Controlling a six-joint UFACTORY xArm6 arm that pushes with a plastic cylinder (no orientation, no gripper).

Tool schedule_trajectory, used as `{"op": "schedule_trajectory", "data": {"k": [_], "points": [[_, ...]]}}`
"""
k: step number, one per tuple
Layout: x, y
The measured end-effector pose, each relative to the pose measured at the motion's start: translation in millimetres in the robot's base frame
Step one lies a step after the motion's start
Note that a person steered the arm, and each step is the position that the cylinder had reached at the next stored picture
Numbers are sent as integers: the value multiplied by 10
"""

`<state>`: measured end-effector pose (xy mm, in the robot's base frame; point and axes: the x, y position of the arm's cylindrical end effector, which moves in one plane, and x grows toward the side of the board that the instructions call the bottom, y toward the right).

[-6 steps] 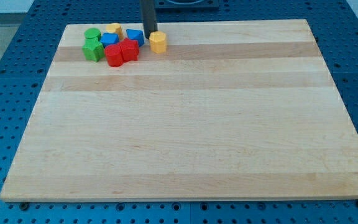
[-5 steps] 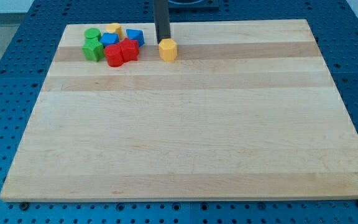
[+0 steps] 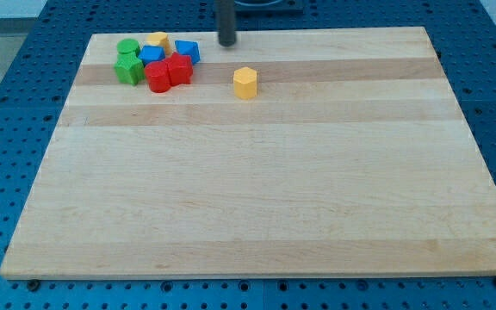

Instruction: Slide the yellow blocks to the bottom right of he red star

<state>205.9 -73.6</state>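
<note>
A yellow hexagonal block (image 3: 245,83) stands alone on the wooden board, to the right of the cluster of blocks. A red star block (image 3: 158,77) lies at the cluster's lower edge, touching a second red block (image 3: 179,69). A second yellow block (image 3: 158,40) sits at the top of the cluster. My tip (image 3: 227,43) is near the board's top edge, above and a little left of the yellow hexagonal block and apart from it.
The cluster at the top left also holds two blue blocks (image 3: 187,51) (image 3: 151,55) and two green blocks (image 3: 128,47) (image 3: 129,69). The wooden board (image 3: 257,189) lies on a blue perforated table.
The yellow hexagonal block has slid down and to the right, away from the cluster. My tip moved right with it, then drew back up toward the board's top edge.
</note>
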Motion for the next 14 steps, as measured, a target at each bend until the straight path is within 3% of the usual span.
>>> {"op": "schedule_trajectory", "data": {"k": [3,5,7,11,13,14], "points": [[-137,-1339],[-18,-1567],[22,-1175],[719,24],[1110,215],[1039,269]]}}
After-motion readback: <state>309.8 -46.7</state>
